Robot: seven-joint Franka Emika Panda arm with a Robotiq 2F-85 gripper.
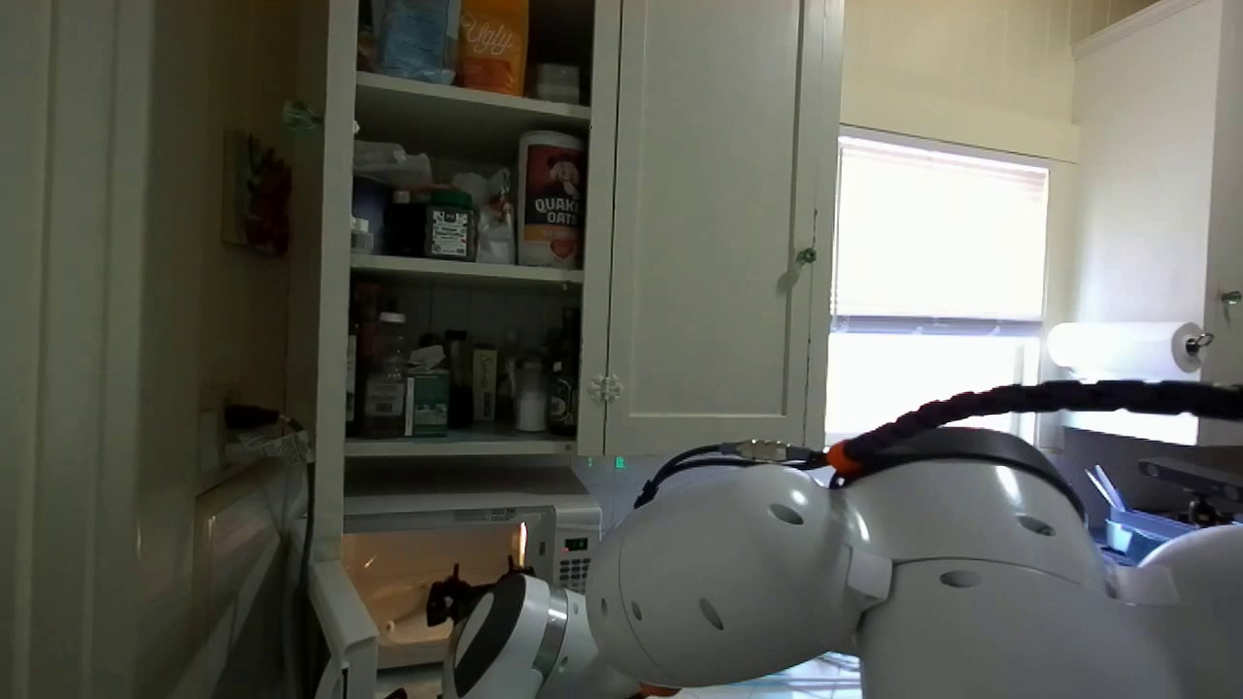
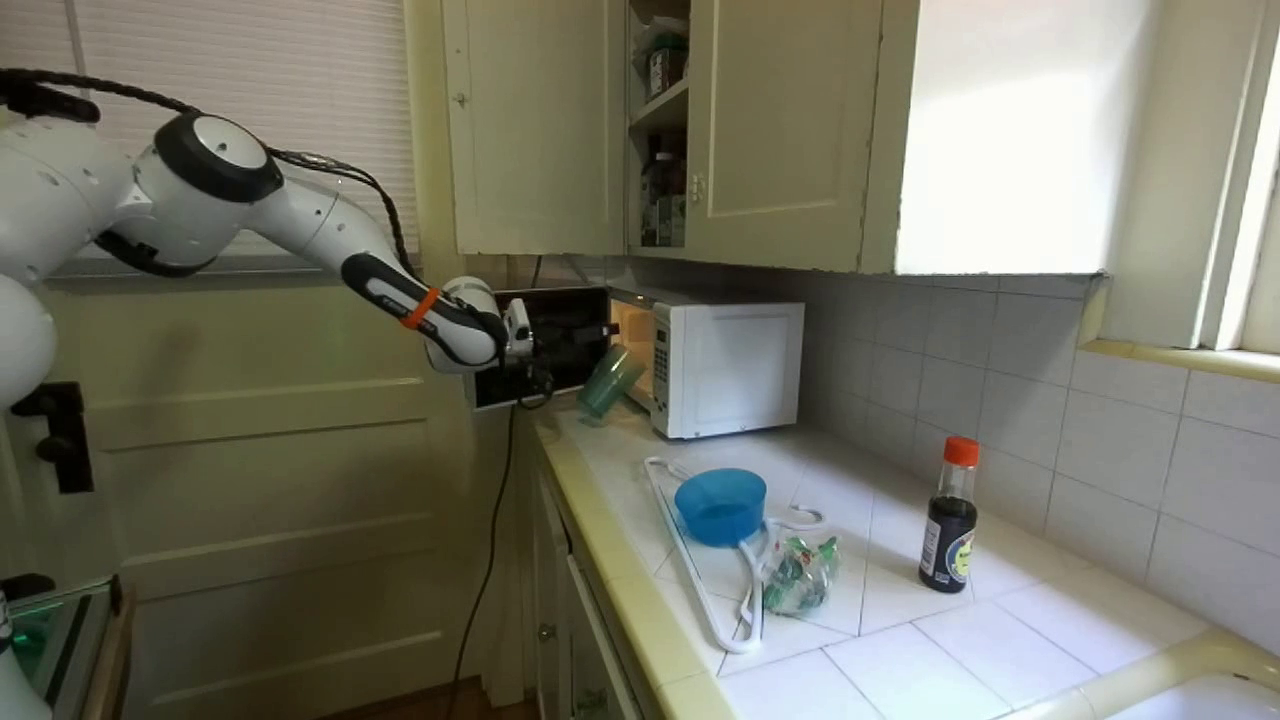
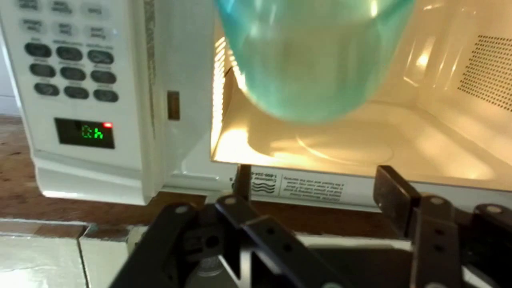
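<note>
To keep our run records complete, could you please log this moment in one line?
gripper: open, empty | nearest: green cup, tilted, ungripped | beyond: microwave, open, lit inside

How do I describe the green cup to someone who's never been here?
Find the white microwave, standing open on the tiled counter. In front of it, near the black two-fingered gripper, is the cup. Its see-through green walls and clear tilt set it apart from the blue bowl farther along.
</note>
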